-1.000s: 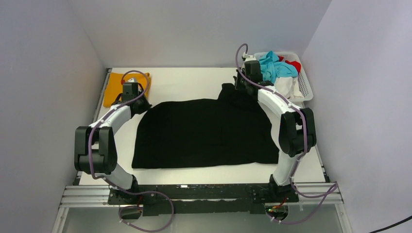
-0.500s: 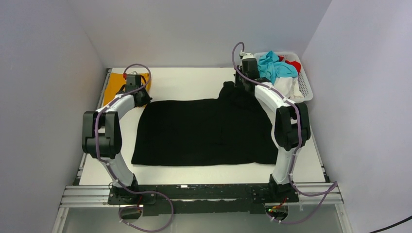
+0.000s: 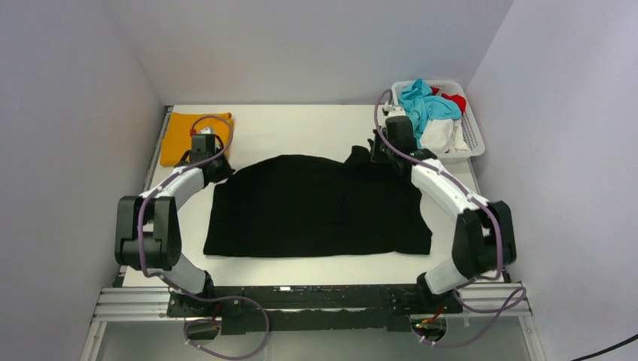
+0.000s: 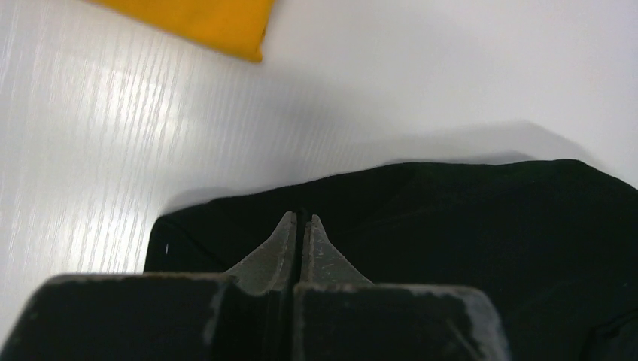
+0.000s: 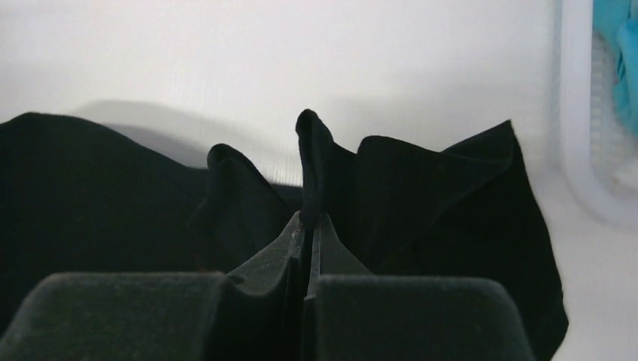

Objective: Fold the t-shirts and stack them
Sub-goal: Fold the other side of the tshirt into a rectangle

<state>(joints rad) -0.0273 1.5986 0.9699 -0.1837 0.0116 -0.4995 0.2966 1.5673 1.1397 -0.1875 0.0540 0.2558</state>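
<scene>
A large black t-shirt (image 3: 316, 207) lies spread across the middle of the white table. My left gripper (image 3: 216, 167) is shut on its far left edge; the wrist view shows the fingertips (image 4: 302, 219) pinched on black cloth (image 4: 466, 226). My right gripper (image 3: 382, 153) is shut on its far right edge, and a fold of black cloth (image 5: 312, 162) stands up between the jaws (image 5: 309, 218). A folded orange-yellow t-shirt (image 3: 184, 129) lies flat at the far left corner, and its corner shows in the left wrist view (image 4: 203, 22).
A white lattice basket (image 3: 472, 135) at the far right holds teal, red and white clothes. Its rim shows in the right wrist view (image 5: 583, 158). Grey walls close in the table on three sides. The arm bases stand at the near edge.
The right gripper has pulled back toward the near side with its end of the far edge of the black t-shirt, which now curves. The right arm's elbow has swung out to the right.
</scene>
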